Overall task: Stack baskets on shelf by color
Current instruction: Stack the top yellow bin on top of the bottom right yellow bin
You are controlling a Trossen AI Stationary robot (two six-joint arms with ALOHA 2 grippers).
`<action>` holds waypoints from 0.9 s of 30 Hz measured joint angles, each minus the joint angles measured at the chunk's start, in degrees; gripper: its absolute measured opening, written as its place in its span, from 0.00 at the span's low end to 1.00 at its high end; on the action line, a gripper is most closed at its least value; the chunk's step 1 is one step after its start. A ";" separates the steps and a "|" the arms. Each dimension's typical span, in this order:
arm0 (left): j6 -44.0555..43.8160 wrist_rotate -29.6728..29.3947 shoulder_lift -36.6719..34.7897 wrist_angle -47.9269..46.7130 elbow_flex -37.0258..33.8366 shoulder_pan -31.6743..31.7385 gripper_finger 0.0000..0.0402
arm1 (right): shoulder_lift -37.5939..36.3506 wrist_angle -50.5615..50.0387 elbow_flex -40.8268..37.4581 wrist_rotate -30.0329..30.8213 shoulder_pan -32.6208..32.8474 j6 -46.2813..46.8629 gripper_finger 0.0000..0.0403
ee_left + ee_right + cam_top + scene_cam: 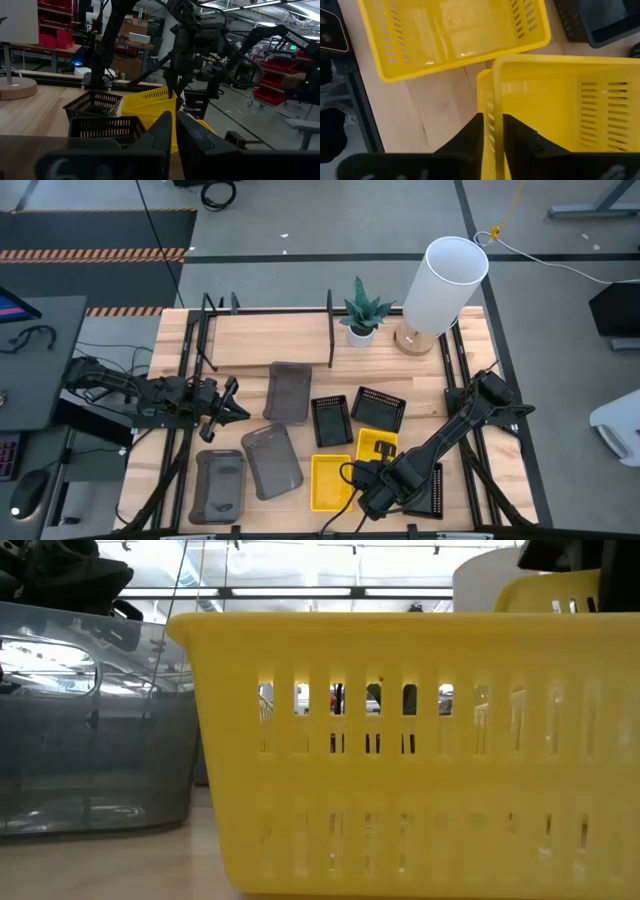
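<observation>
Looking straight down, the high view shows the left tool (232,402) above the worktop (175,350) beside a grey basket (288,392), fingers spread and holding nothing. Its own wrist view shows the fingers (161,131) nearly together. Farther right, the right tool (490,130) is clenched on the rim of a tilted yellow basket (560,100) beside another yellow basket (450,30) lying flat. The shelf (270,340) holds no basket.
</observation>
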 joint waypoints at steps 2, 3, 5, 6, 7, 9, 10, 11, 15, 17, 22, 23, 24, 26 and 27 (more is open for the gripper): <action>-0.02 0.00 0.00 0.00 -0.01 0.00 0.09 | 0.00 0.47 -0.93 -0.02 0.00 0.38 0.24; -0.02 -0.02 0.00 0.00 0.00 -0.02 0.09 | 0.00 0.47 -1.37 -0.02 0.00 0.92 0.26; -0.02 -0.02 0.00 -0.02 0.00 -0.02 0.10 | 0.00 0.20 -2.08 -0.04 -0.06 2.08 0.29; -0.02 -0.01 0.00 0.00 0.00 0.00 0.10 | 0.00 0.12 -2.29 -0.20 -0.16 2.44 0.30; 0.00 -0.01 0.00 0.00 -0.01 -0.01 0.09 | 0.00 0.12 -2.37 -0.26 -0.20 2.57 0.30; -0.02 -0.02 0.00 -0.01 0.00 -0.02 0.09 | 0.00 0.33 -2.37 -0.40 -0.34 2.62 0.31; -0.02 0.00 0.00 -0.01 0.00 -0.01 0.08 | 0.00 0.29 -2.37 -0.42 -0.45 2.82 0.30; 0.00 -0.02 0.00 0.00 0.00 -0.02 0.08 | 0.00 0.25 -2.37 -0.48 -0.55 3.10 0.30; -0.02 -0.02 0.00 0.00 0.00 0.00 0.07 | -0.04 -0.72 -1.72 -0.36 -0.55 4.52 0.30; -0.01 -0.01 0.00 0.00 0.00 -0.02 0.07 | -0.04 -1.68 -1.72 0.45 -0.55 5.90 0.30; -0.02 0.00 0.00 0.00 0.00 -0.02 0.09 | -0.04 -3.82 -1.72 3.30 -0.57 8.41 0.29; -0.02 0.00 0.00 0.00 0.00 -0.02 0.09 | -0.04 -3.66 -1.72 3.58 -0.55 8.46 0.29; -0.02 -0.02 0.00 0.00 0.00 -0.02 0.10 | -0.04 -3.53 -1.72 3.53 -0.55 8.46 0.29; -0.04 -0.01 0.00 0.00 0.00 -0.01 0.10 | -0.04 -3.57 -1.72 2.24 -0.55 7.86 0.29; -0.02 -0.01 0.00 0.00 0.00 -0.01 0.09 | -0.04 -3.62 -1.72 1.30 -0.55 7.61 0.29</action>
